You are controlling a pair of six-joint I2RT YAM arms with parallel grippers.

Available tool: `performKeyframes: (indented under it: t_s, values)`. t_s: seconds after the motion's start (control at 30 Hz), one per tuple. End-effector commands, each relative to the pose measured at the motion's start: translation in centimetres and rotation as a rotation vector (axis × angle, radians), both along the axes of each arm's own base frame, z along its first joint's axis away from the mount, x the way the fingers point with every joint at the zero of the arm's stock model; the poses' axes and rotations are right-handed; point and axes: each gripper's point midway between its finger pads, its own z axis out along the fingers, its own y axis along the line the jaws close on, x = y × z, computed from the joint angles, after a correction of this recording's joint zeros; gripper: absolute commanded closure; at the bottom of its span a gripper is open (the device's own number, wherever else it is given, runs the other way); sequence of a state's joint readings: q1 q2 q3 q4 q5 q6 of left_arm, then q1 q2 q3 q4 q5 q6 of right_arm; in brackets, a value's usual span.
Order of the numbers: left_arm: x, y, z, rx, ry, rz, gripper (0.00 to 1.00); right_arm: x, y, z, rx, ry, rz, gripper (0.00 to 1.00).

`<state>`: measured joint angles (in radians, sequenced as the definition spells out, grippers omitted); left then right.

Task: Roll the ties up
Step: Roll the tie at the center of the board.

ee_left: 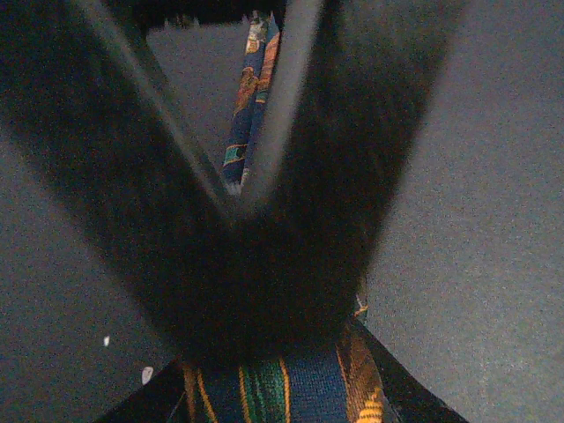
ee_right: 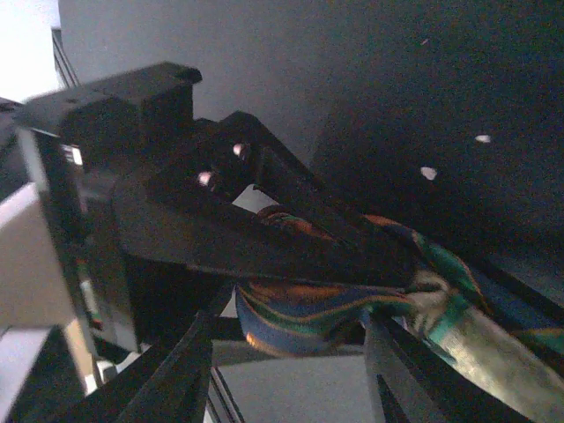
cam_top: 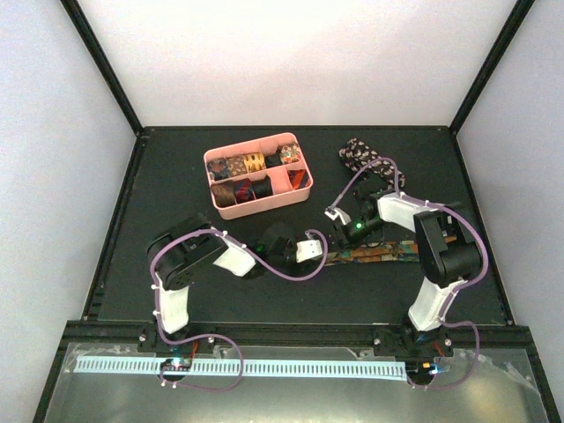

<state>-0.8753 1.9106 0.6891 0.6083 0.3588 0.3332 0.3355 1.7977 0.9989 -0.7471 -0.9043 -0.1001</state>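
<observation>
A patterned tie [cam_top: 388, 252], dark blue with orange and green, lies flat on the black table right of centre. My left gripper [cam_top: 324, 253] is shut on its left end. In the left wrist view the fabric [ee_left: 304, 392] shows below the dark blurred jaws [ee_left: 296, 326], and the rest of the tie [ee_left: 251, 97] runs away behind. My right gripper [cam_top: 345, 232] is open. In its wrist view its fingers [ee_right: 176, 370] stand on either side of a fold of the tie [ee_right: 308, 313], beside the left gripper [ee_right: 264, 229]. A black speckled tie [cam_top: 357, 154] lies at the back right.
A pink divided tray [cam_top: 304, 187] stands at the back centre and holds several rolled ties. White walls enclose the table on three sides. Purple cables loop from both arms over the table's middle.
</observation>
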Motion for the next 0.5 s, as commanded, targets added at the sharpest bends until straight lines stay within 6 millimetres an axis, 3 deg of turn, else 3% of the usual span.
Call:
performKeyframes:
  t_s: [0.0, 0.1, 0.2, 0.3, 0.37, 0.47]
  values:
    - [-2.1, 3.0, -5.5, 0.225, 0.105, 0.010, 0.70, -0.6, 1.2, -1.1, 0.014, 0.056, 0.012, 0.53]
    - [-2.2, 3.1, -5.6, 0.233, 0.112, 0.008, 0.70, -0.6, 1.1, -1.9, -0.019, 0.046, 0.013, 0.57]
    - [-2.2, 3.1, -5.6, 0.233, 0.114, 0.005, 0.70, 0.1, 0.6, -2.6, -0.073, 0.007, 0.004, 0.82]
    - [-2.2, 3.1, -5.6, 0.234, 0.121, 0.007, 0.70, -0.1, 0.0, -3.3, -0.117, 0.009, 0.017, 0.98]
    - [-2.1, 3.2, -5.8, 0.235, 0.128, 0.020, 0.68, -0.3, -0.9, -4.0, -0.161, 0.014, 0.016, 0.98]
    - [-1.5, 3.1, -5.1, 0.184, 0.132, 0.032, 0.56, -0.3, -2.2, -5.1, -0.215, 0.032, 0.003, 0.98]
